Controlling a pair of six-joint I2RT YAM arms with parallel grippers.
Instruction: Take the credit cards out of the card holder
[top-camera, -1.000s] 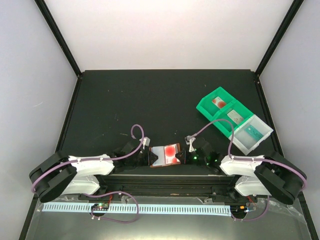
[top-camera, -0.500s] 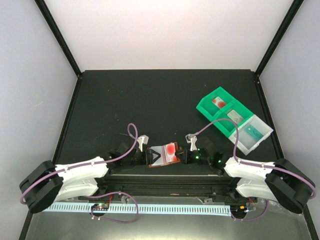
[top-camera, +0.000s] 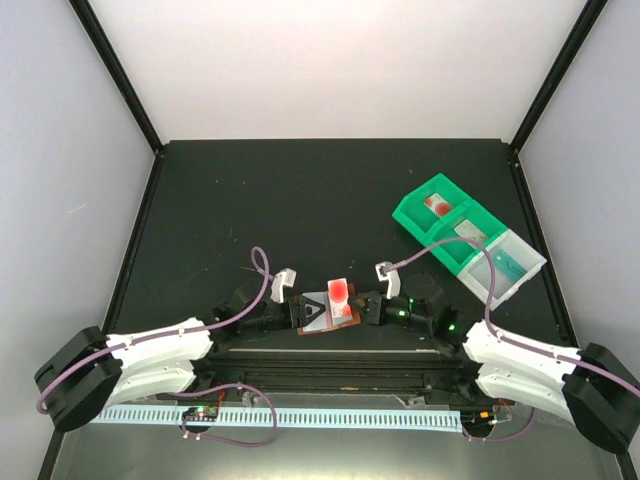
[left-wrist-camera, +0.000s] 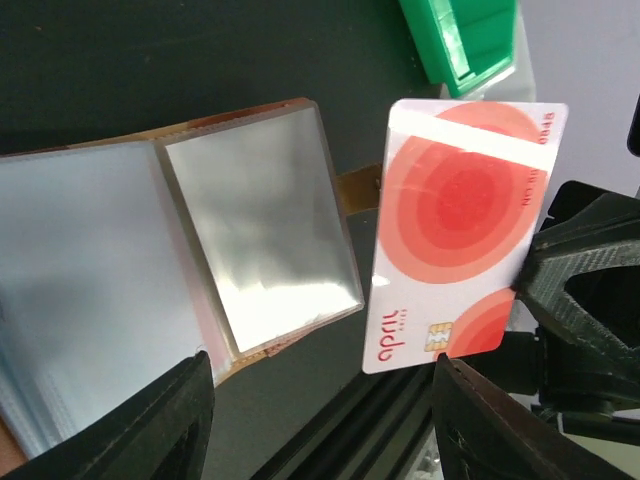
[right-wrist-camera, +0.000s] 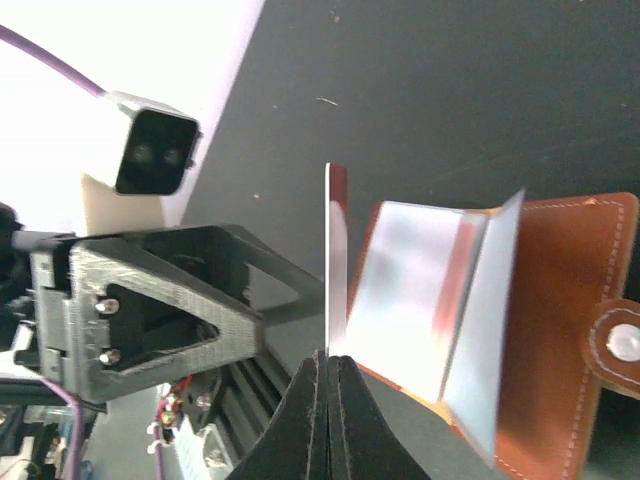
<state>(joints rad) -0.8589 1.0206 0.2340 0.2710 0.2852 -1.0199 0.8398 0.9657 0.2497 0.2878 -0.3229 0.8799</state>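
The card holder (top-camera: 316, 318) lies open near the front edge, brown leather (right-wrist-camera: 560, 330) with clear sleeves (left-wrist-camera: 255, 225) fanned up. A white credit card with red rings (left-wrist-camera: 460, 235) stands on edge just right of the sleeves, apart from them. My right gripper (right-wrist-camera: 328, 375) is shut on the card's lower edge; that card (right-wrist-camera: 328, 260) shows edge-on in the right wrist view. My left gripper (left-wrist-camera: 320, 430) is open just short of the holder, with nothing between its fingers (left-wrist-camera: 170, 420). In the top view the card (top-camera: 340, 294) sits between the two grippers.
A green compartmented tray (top-camera: 412, 219) with a clear end section (top-camera: 505, 265) stands at the back right, with cards in its compartments. The holder's snap tab (right-wrist-camera: 620, 340) sticks out on its right side. The arms' base rail (top-camera: 330, 360) runs right below the holder.
The left gripper has opened and let go of the holder. The right gripper has drawn the red-ringed card out of the sleeves and turned it up on edge. Both arms have stretched lower.
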